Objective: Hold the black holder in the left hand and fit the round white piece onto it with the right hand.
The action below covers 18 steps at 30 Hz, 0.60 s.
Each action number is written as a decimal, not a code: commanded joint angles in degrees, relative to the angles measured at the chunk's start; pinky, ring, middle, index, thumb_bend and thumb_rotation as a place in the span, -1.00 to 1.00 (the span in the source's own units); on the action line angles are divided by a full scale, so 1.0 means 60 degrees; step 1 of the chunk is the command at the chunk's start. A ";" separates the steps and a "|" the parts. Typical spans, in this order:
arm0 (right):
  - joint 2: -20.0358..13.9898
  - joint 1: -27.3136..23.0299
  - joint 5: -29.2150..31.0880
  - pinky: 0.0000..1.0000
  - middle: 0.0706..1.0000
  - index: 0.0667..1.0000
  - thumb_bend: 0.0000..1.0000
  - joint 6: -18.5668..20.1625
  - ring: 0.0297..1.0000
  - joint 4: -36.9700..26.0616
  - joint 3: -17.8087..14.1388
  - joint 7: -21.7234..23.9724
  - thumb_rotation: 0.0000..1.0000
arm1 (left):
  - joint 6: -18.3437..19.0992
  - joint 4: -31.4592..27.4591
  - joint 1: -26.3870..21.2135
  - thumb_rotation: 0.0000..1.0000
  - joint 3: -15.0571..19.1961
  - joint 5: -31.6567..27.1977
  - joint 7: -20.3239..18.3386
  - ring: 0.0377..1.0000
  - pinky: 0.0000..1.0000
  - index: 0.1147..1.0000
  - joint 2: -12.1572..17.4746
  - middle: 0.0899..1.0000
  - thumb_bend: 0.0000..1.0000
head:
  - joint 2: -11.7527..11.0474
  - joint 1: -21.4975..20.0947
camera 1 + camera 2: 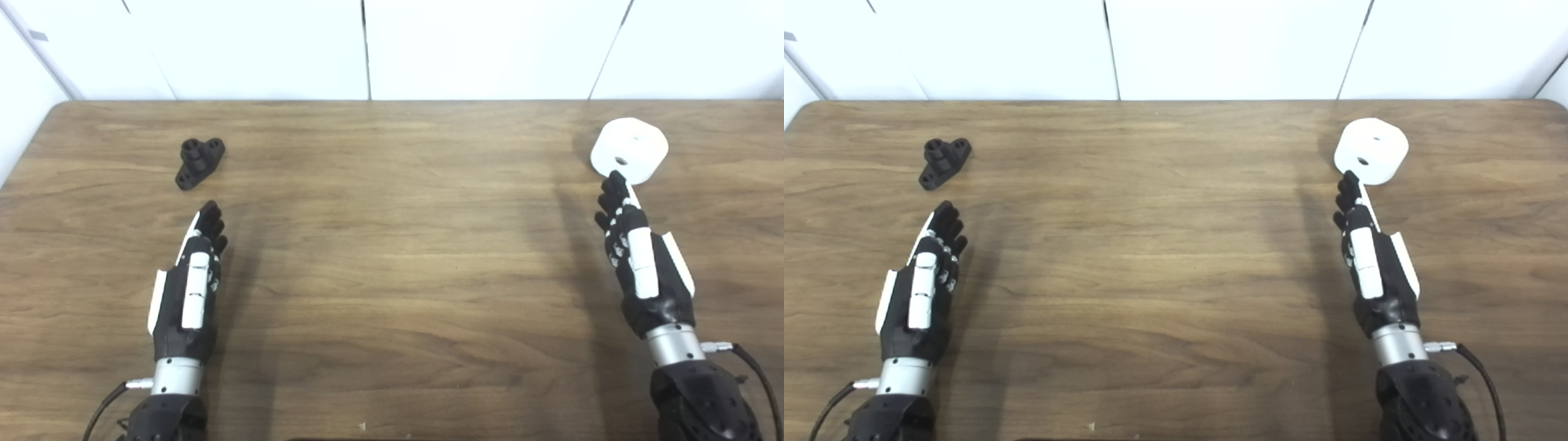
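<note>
The black holder (199,161) lies on the wooden table (392,245) at the far left, a small flanged piece with a stub standing up. My left hand (193,275) is open and empty, fingers stretched out, just short of the holder. The round white piece (629,150) with a small centre hole sits at the far right. My right hand (637,257) is open and empty, its fingertips (614,182) right at the near edge of the white piece. The same shows in the right eye view: holder (944,162), white piece (1371,150).
White wall panels (367,49) stand behind the table's far edge. Cables run from both wrists at the bottom corners.
</note>
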 commanded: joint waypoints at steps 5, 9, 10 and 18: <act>0.0074 -0.0120 0.0310 1.00 1.00 1.00 0.16 -0.0241 1.00 -0.0268 -0.0012 -0.0056 1.00 | -0.0356 -0.0044 -0.0184 0.68 0.0030 -0.0194 0.0001 1.00 1.00 1.00 -0.0192 1.00 -0.12 | 0.0000 0.0005; 0.0087 -0.0104 0.0351 1.00 1.00 1.00 0.14 -0.0159 1.00 -0.0333 0.0001 -0.0075 1.00 | -0.0359 -0.0068 -0.0157 0.64 0.0017 -0.0150 0.0018 1.00 1.00 1.00 -0.0187 1.00 -0.08 | 0.0006 0.0006; 0.0097 -0.0097 0.0355 1.00 1.00 1.00 0.15 -0.0123 1.00 -0.0356 -0.0001 -0.0089 1.00 | -0.0371 -0.0069 -0.0153 0.64 0.0012 -0.0143 0.0012 1.00 1.00 1.00 -0.0180 1.00 -0.08 | 0.0006 0.0006; 0.0072 -0.0075 0.0356 1.00 1.00 1.00 0.15 -0.0082 1.00 -0.0372 -0.0009 -0.0095 1.00 | -0.0336 -0.0116 -0.0119 0.63 -0.0013 0.0057 0.0069 1.00 1.00 0.98 -0.0170 1.00 -0.06 | -0.0047 0.0096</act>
